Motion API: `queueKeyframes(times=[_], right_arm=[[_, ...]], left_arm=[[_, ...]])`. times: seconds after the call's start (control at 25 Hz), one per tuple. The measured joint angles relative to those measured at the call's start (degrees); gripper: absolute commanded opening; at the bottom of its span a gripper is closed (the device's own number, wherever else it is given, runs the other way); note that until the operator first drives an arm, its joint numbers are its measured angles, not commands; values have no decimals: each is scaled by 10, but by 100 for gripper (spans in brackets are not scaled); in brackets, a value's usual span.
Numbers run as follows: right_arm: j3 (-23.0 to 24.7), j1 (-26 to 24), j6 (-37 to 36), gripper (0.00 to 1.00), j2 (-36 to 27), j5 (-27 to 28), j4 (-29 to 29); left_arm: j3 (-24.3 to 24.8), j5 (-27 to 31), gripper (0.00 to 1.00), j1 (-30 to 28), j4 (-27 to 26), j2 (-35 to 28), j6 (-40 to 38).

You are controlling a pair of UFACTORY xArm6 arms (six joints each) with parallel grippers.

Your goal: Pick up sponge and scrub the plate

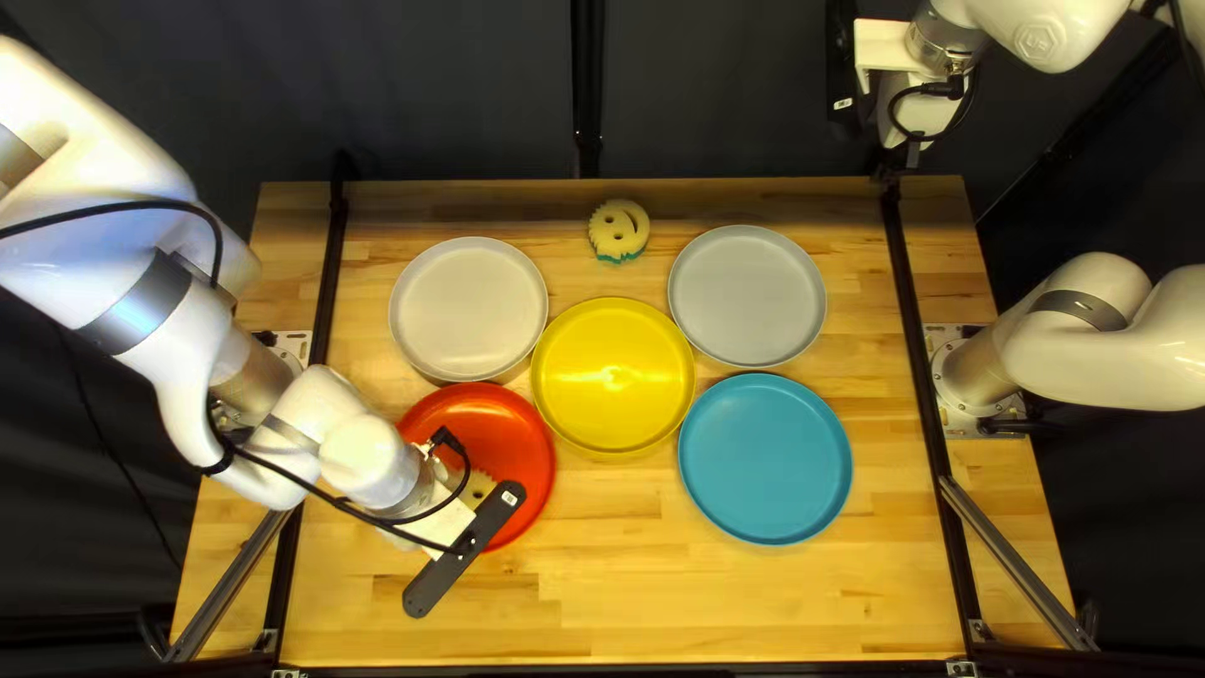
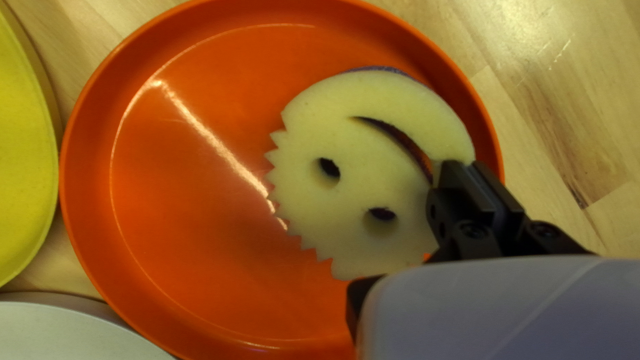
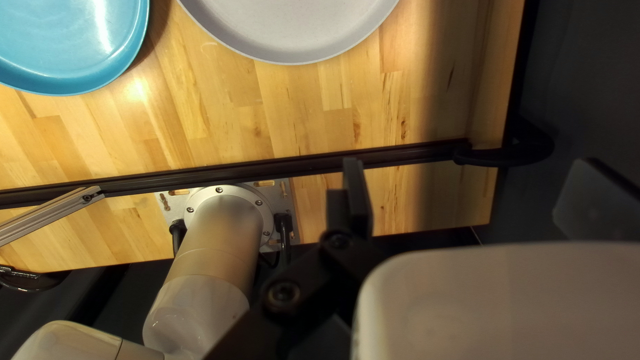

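- The sponge (image 2: 350, 165), yellow and cut with a smiling face, was seen lying flat on the floor of the orange plate (image 2: 175, 200), toward the side of the plate nearest the table's (image 1: 659, 584) front edge.
- The left gripper (image 2: 402, 232) was closed on the sponge. One black finger was pressed against its rim beside the mouth slot, while the other was largely hidden behind the gripper's own body.
- The step in hand was judged to be the scrubbing itself: the pick-up was taken as done, since the sponge was gripped and set down on a plate.
- A second sponge (image 1: 618, 229) of the same kind was left untouched near the far edge, between the two grey plates.
- The right gripper (image 3: 470, 180) was held high just beyond the table's far edge, near the right corner, jaws wide apart and nothing between them. No part in this step was expected of it.
- For the next move, steady downward pressure and sweeping or circular strokes across the bare orange floor were judged to be called for.
- Care was thought needed so that the light plate would not be pushed into the yellow plate (image 1: 612, 377), which it touched or nearly touched.
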Motion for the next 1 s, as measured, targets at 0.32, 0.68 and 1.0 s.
queueKeyframes(times=[0.32,0.68,1.0], right_arm=[[0,0,0,100,0,0,0],[0,0,0,100,0,0,0],[0,0,0,100,0,0,0]], left_arm=[[79,-7,0,27,-34,-71,34],[127,30,0,44,-35,-149,23],[47,6,0,3,-24,-44,-7]])
